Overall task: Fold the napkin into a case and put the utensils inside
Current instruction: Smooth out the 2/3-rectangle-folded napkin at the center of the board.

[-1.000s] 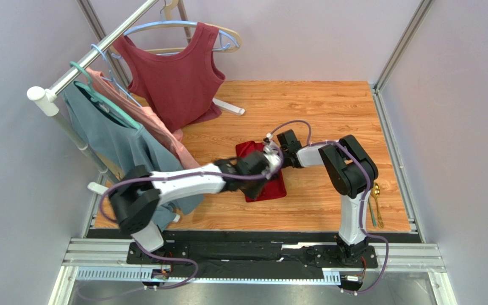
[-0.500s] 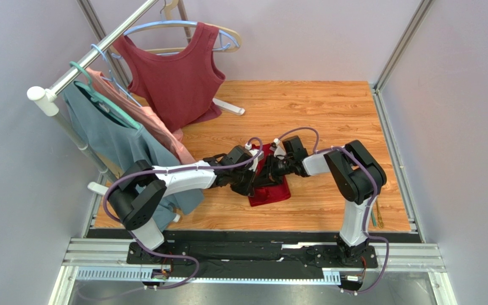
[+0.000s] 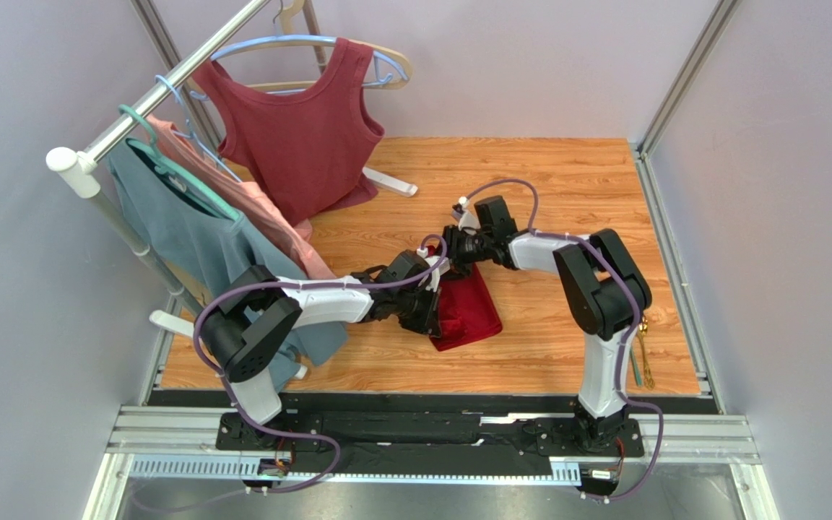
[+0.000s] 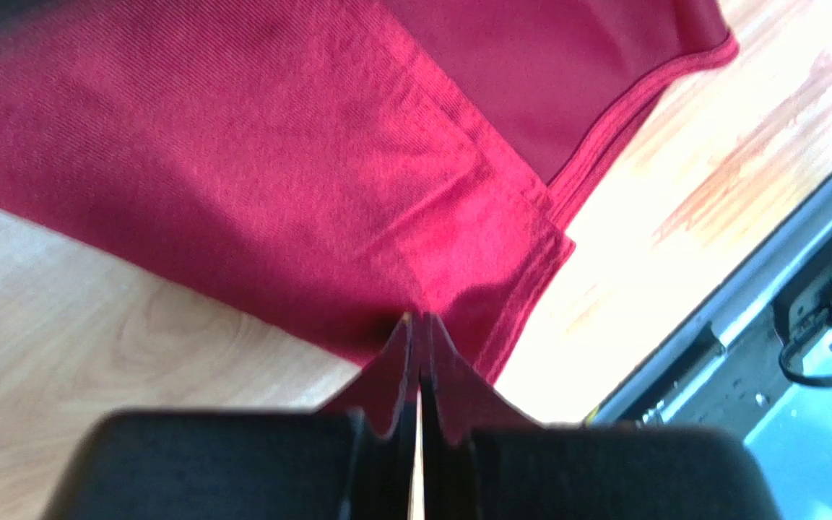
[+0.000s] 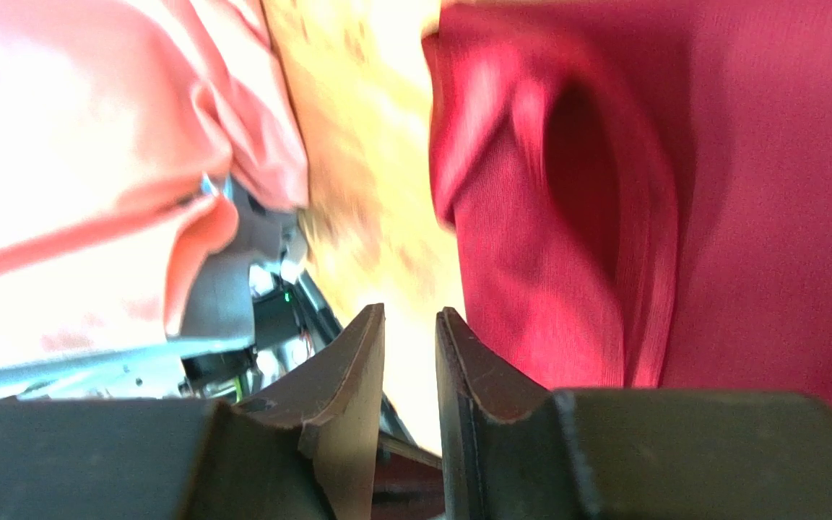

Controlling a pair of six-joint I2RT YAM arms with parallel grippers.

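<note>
The crimson napkin lies folded on the wooden table, just right of centre. My left gripper comes in low from the left and is shut on the napkin's near hemmed edge, its fingertips pressed together with cloth puckered at them. My right gripper hovers at the napkin's far left corner, slightly open, with only bright wood between its fingers. The napkin lies just right of them. The gold utensils lie at the table's right edge, behind the right arm.
A clothes rack stands at the left, holding a maroon sleeveless top, a teal garment and a pink one close to the left arm. The rack's white foot lies on the wood behind the napkin.
My left gripper has closed on the napkin's edge. The right gripper has lifted off the cloth toward the back and opened a little. The napkin now lies slightly further right.
</note>
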